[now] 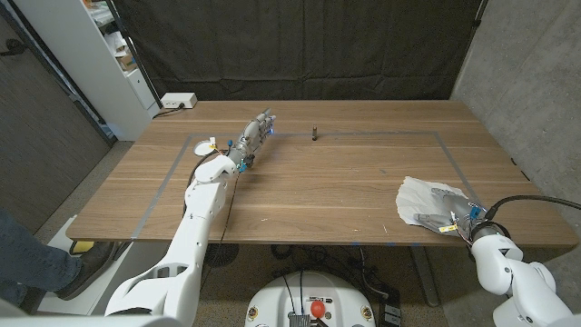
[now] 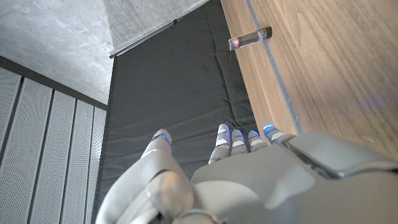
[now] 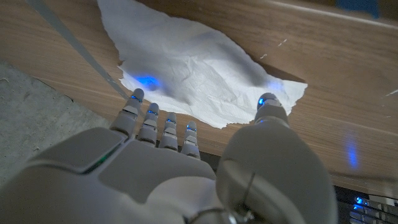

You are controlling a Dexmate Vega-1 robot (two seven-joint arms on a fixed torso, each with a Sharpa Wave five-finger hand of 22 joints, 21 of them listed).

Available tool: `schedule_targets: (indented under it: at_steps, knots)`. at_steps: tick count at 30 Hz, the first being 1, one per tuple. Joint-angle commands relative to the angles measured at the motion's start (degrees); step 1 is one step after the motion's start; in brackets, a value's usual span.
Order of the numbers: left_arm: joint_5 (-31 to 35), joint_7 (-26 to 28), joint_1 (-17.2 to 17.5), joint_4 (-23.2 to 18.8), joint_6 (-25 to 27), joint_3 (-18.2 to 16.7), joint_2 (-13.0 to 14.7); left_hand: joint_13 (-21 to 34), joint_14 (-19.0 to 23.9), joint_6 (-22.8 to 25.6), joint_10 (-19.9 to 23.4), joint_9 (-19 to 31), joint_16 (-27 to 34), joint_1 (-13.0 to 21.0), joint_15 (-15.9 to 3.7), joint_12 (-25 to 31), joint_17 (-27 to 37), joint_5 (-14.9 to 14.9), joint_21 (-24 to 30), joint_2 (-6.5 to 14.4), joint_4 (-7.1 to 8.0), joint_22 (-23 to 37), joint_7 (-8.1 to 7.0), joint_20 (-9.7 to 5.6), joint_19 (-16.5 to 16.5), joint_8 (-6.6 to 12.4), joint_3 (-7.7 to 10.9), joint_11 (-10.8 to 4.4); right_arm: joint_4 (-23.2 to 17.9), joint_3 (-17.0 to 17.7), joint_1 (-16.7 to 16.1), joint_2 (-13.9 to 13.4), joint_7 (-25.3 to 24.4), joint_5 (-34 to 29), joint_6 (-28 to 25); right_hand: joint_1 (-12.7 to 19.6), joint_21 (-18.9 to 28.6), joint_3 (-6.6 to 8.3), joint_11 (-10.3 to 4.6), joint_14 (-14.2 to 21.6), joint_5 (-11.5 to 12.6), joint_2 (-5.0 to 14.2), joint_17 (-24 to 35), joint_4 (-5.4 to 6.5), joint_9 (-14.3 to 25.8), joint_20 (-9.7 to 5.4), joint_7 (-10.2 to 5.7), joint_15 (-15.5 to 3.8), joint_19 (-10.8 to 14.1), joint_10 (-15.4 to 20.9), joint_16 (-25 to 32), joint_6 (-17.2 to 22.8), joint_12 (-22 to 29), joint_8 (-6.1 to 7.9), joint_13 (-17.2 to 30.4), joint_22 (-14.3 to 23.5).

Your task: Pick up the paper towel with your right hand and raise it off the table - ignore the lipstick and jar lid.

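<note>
A crumpled white paper towel (image 1: 423, 194) lies on the wooden table (image 1: 345, 191) near its front right corner. My right hand (image 1: 448, 217) is at the towel's near edge with its fingers spread. In the right wrist view the fingertips (image 3: 137, 97) reach the towel's (image 3: 186, 65) rim and the thumb sits at its other corner; nothing is pinched. My left hand (image 1: 255, 134) is at the far left of the table, fingers stretched out and holding nothing. The lipstick (image 1: 313, 133) stands upright at the far middle, and the left wrist view shows the lipstick (image 2: 250, 38) beyond my left hand (image 2: 249, 180).
A small white round object (image 1: 210, 143), possibly the jar lid, sits beside my left forearm. Grey tape lines (image 1: 454, 154) mark a rectangle on the table. A white power strip (image 1: 179, 101) lies at the far left corner. A person's leg (image 1: 32, 259) is at the left edge.
</note>
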Motion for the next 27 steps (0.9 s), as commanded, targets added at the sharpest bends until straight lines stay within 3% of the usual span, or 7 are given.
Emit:
schedule_targets:
  at_steps: [1, 21, 27]
  knots:
    - [0.4, 0.0, -1.1, 1.8, -0.2, 0.2, -0.2, 0.0, -0.6, 0.2, -0.2, 0.1, 0.0, 0.0, 0.15, 0.0, 0.2, 0.0, -0.2, 0.3, -0.21, 0.3, 0.20, 0.53, -7.3, -0.09, 0.00, -0.22, 1.2, -1.0, 1.6, -1.5, 2.5, 0.8, -2.4, 0.4, 0.4, -0.33, -0.18, 0.6, 0.5, -0.32, 0.0, 0.05, 0.1, 0.11, -0.16, -0.10, -0.3, 1.0, 0.6, 0.7, 0.4, 0.44, 0.0, 0.2]
    - [1.0, -0.1, -1.6, 2.4, 0.2, 0.3, -0.2, 0.0, -0.5, 0.3, -0.3, 0.1, 0.0, -0.1, 0.11, 0.0, 0.2, 0.0, -0.3, 0.3, -0.32, 0.3, 0.18, 0.66, -7.3, -0.07, -0.05, -0.09, 3.2, -2.9, 2.6, -4.2, 3.0, 1.1, -5.6, 1.2, 0.9, -0.72, -1.60, 2.6, 1.5, 0.32, 0.1, -0.01, 0.1, 0.02, -1.08, -2.78, 1.3, 3.6, 1.4, 3.9, 1.1, 1.26, 0.0, 0.3]
    - [0.8, -0.2, -1.2, 2.0, 0.3, 0.1, -0.2, 0.0, -0.6, 0.3, -0.3, 0.1, 0.0, -0.1, 0.17, 0.0, 0.2, 0.0, -0.4, 0.4, -0.36, 0.3, 0.25, 0.80, -7.4, -0.08, -0.07, -0.19, 3.2, -4.1, 2.6, -4.8, 2.4, -0.5, -7.0, 2.8, 1.4, -0.71, -2.37, 7.3, 2.5, 1.36, 0.2, -0.33, 0.2, 0.07, -1.92, -6.17, 3.5, 6.8, 3.0, 8.1, 1.7, 2.22, 0.0, 0.3]
